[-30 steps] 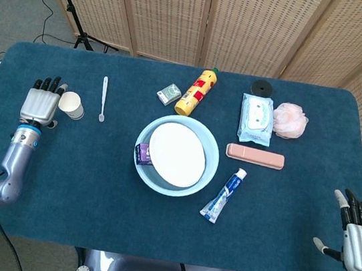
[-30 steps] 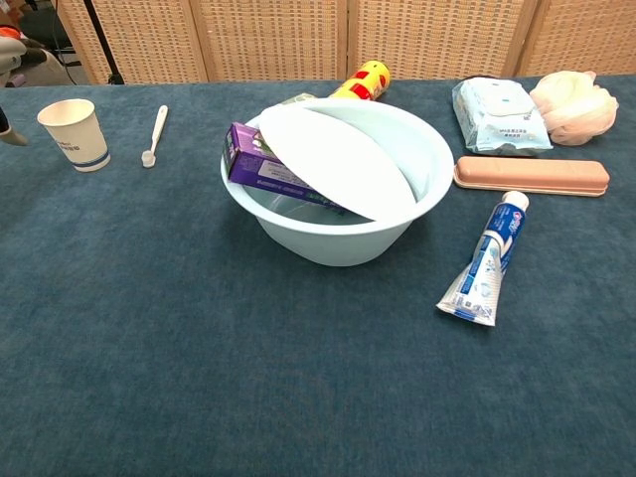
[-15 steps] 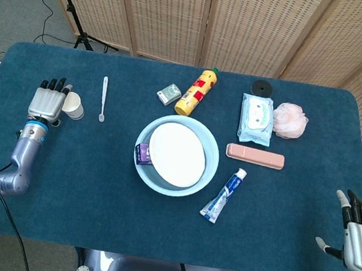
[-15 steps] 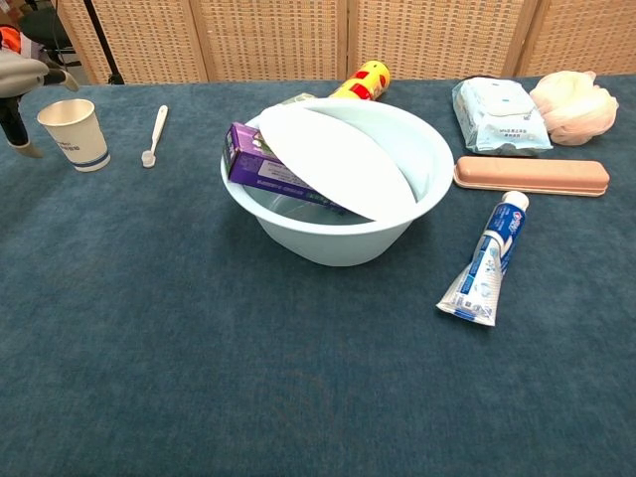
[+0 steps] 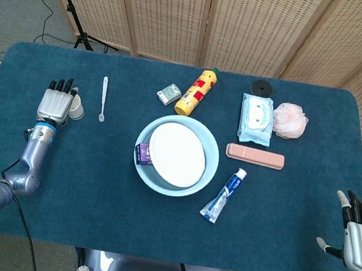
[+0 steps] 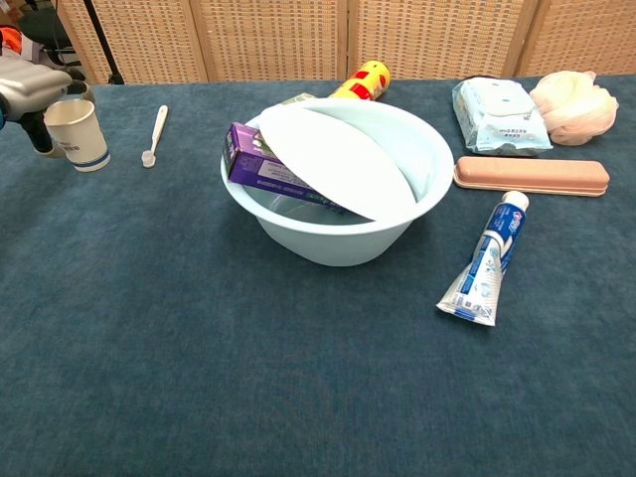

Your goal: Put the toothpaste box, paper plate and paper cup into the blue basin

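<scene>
The pale blue basin (image 5: 213, 155) (image 6: 328, 238) stands mid-table. A white paper plate (image 5: 177, 153) (image 6: 338, 159) leans tilted inside it, over a purple toothpaste box (image 5: 142, 153) (image 6: 260, 164) that pokes out at the basin's left rim. The paper cup (image 5: 77, 109) (image 6: 81, 139) stands upright on the cloth at the far left. My left hand (image 5: 55, 103) (image 6: 28, 84) is right against the cup's left side, fingers closing around it to grasp it. My right hand (image 5: 360, 236) hangs open at the table's front right corner, holding nothing.
A white toothbrush (image 5: 104, 98) (image 6: 155, 134) lies just right of the cup. Behind the basin are a small green box (image 5: 169, 93) and a yellow bottle (image 5: 196, 92). To the right lie a wipes pack (image 5: 256, 119), pink puff (image 5: 289, 120), pink case (image 5: 255, 156) and toothpaste tube (image 5: 224, 195).
My left hand has slid rightward from beside the cup until it lies against it and partly hides it. The cup, the basin and my right hand have stayed put.
</scene>
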Robot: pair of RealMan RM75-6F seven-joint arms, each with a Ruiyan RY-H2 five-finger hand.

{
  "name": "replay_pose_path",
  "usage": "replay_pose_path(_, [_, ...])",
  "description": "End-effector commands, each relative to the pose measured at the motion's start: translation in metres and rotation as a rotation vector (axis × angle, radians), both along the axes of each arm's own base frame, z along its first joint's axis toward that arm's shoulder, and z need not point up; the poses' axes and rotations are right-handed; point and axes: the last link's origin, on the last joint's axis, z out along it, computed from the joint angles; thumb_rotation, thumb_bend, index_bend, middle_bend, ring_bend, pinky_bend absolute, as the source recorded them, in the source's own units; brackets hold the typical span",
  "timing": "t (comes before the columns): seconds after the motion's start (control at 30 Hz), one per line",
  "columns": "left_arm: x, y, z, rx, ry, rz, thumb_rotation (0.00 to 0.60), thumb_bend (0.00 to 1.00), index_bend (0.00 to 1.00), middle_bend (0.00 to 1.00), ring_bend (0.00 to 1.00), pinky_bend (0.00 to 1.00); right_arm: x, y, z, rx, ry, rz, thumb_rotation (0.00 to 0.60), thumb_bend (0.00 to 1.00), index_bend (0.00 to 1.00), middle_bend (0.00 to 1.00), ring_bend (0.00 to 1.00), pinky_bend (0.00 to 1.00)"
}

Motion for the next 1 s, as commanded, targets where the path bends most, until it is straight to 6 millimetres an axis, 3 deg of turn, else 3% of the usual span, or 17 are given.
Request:
replay_pose_path(0.03, [0.002, 0.0, -0.004, 0.012, -0.008, -0.016, 0.6, 0.31, 0.42, 0.06, 0.17, 0.15, 0.0, 0.0, 0.0, 0.0, 0.001, 0.0, 0.6, 0.13, 0.0, 0.0, 0.0, 0.0])
replay_pose_path(0.13, [0.002, 0.0, -0.006, 0.019, -0.005, -0.025, 0.6, 0.35, 0.52, 0.13, 0.21, 0.19, 0.0, 0.0, 0.0, 0.001, 0.002, 0.0, 0.6, 0.13, 0.0, 0.0, 0.0, 0.0])
replay_pose_path(0.33, [0.001, 0.0, -0.002, 0.04, -0.005, -0.038, 0.6, 0.37, 0.57, 0.2, 0.26, 0.23, 0.001, 0.0, -0.001, 0.002, 0.0, 0.003, 0.6, 0.13, 0.0, 0.0, 0.0, 0.0])
replay_pose_path(0.53, [0.009, 0.001, 0.007, 0.067, -0.038, -0.061, 0.6, 0.37, 0.58, 0.2, 0.26, 0.23, 0.002, 0.0, 0.0, 0.003, -0.005, 0.006, 0.6, 0.13, 0.0, 0.0, 0.0, 0.0])
replay_pose_path(0.73, [0.031, -0.004, 0.018, 0.081, -0.08, -0.115, 0.6, 0.37, 0.58, 0.2, 0.26, 0.23, 0.001, 0.0, 0.0, 0.006, -0.015, 0.004, 0.6, 0.13, 0.0, 0.0, 0.0, 0.0])
replay_pose_path(0.93, [0.064, -0.018, 0.026, 0.081, -0.114, -0.207, 0.6, 0.37, 0.57, 0.2, 0.26, 0.23, 0.004, 0.002, 0.002, 0.006, -0.035, 0.008, 0.6, 0.13, 0.0, 0.0, 0.0, 0.0])
replay_pose_path(1.0, [0.085, -0.027, 0.026, 0.071, -0.139, -0.265, 0.6, 0.37, 0.58, 0.2, 0.26, 0.23, 0.006, 0.003, 0.005, 0.0, -0.048, 0.018, 0.6, 0.13, 0.0, 0.0, 0.0, 0.0])
